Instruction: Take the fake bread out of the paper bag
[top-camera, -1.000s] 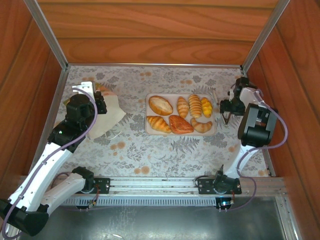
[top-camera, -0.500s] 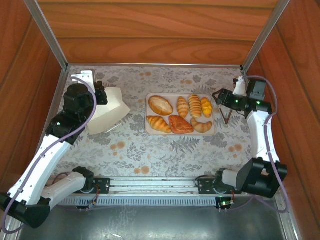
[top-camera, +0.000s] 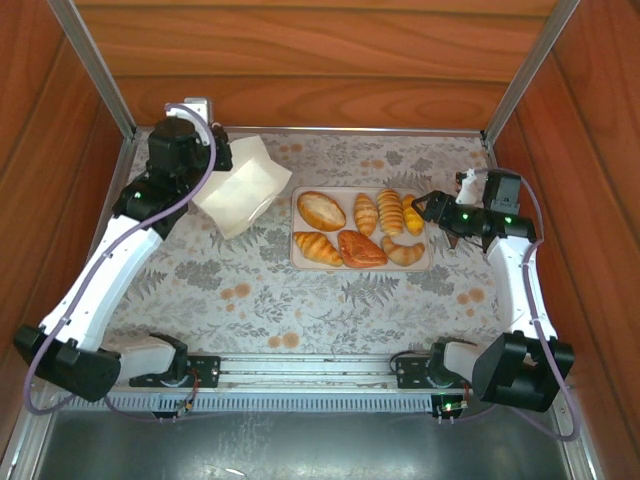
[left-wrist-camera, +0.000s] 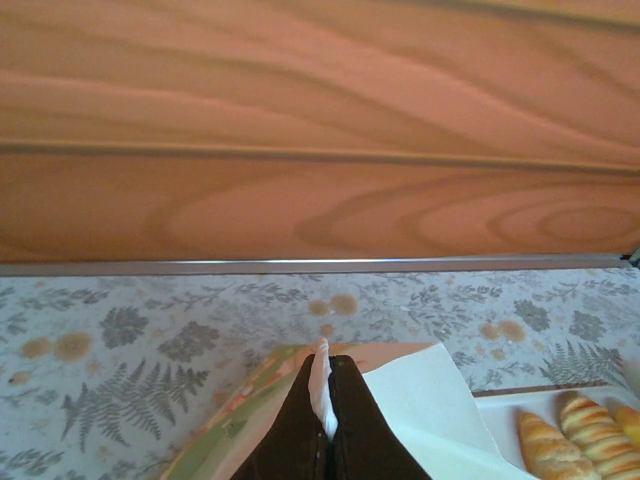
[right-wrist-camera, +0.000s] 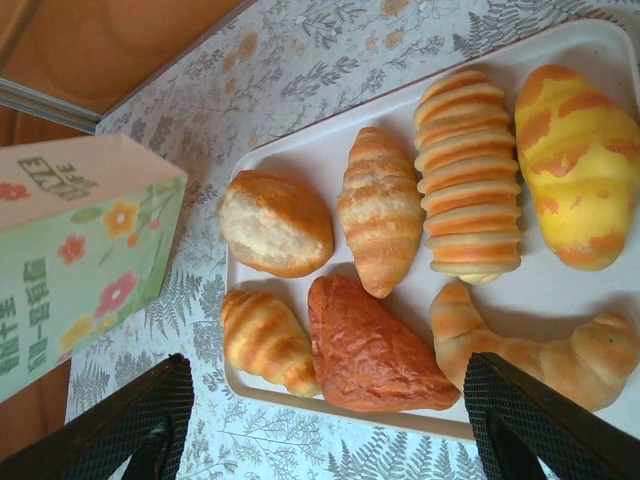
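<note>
Seven pieces of fake bread (right-wrist-camera: 380, 210) lie on a pale tray (right-wrist-camera: 300, 160) framed by the wide-parted jaws of the right gripper (right-wrist-camera: 327, 370), with the flower-printed paper bag (right-wrist-camera: 80, 250) left of it and fern-patterned cloth (right-wrist-camera: 300, 60) around.

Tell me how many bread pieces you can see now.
7, all on the tray: far row, oval roll, striped croissant, ridged roll, yellow piece; near row, golden croissant, dark triangular pastry, curved croissant. The inside of the paper bag is hidden.

Top camera looks down from behind; all 3 views share the tray (right-wrist-camera: 540, 295).
</note>
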